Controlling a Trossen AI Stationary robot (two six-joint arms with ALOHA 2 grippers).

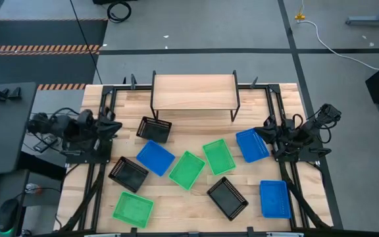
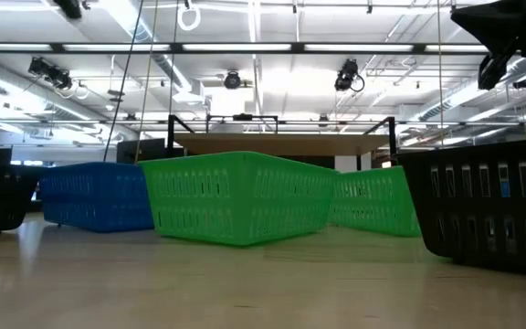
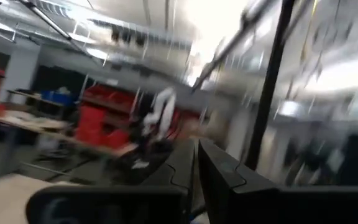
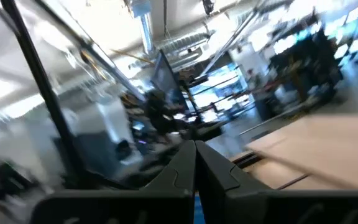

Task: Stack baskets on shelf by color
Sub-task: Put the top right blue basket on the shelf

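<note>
While both dark two-finger grippers sit with fingers pressed together, empty — left gripper [image 1: 112, 126] at the table's left edge, right gripper [image 1: 266, 126] beside a tilted blue mesh-walled basket [image 1: 251, 145] — the low wooden-topped shelf [image 1: 194, 91] stands bare at the back edge.

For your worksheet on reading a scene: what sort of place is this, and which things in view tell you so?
Probably a robotics lab or workshop in an industrial hall. Two robot arms are mounted at a wooden table on a taped concrete floor, there are exposed ceiling pipes and strip lights, and red storage bins stand beyond it.
</note>
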